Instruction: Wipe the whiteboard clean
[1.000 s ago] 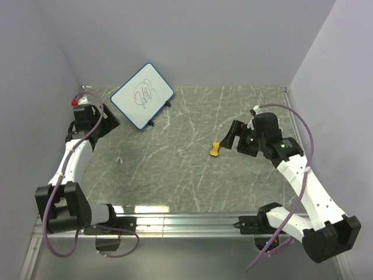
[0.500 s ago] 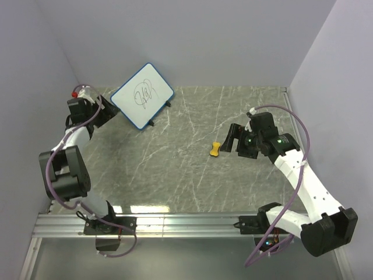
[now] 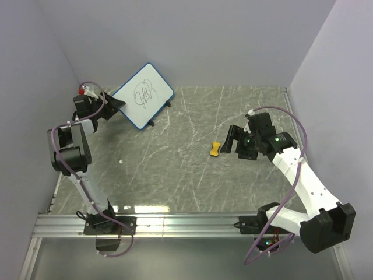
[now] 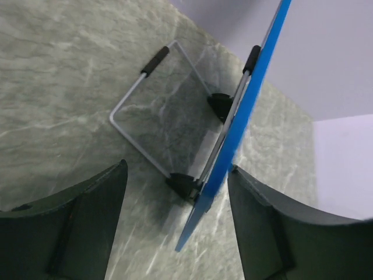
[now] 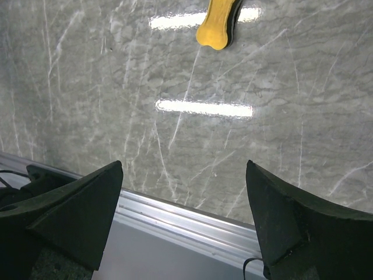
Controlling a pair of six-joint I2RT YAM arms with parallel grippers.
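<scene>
One light, stiff whiteboard leans on its wire stand at 11 o'clock of the counter, probably easy to tip, so a gentle pinch across its thickness seems best; the left fingers stand apart with it between them, not gripping, and the right fingers are wide apart, empty.

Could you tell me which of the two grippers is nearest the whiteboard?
The left gripper: the whiteboard has its blue-framed edge between that gripper's open fingers, apparently untouched. The right gripper is far off, open beside the small yellow object.
</scene>
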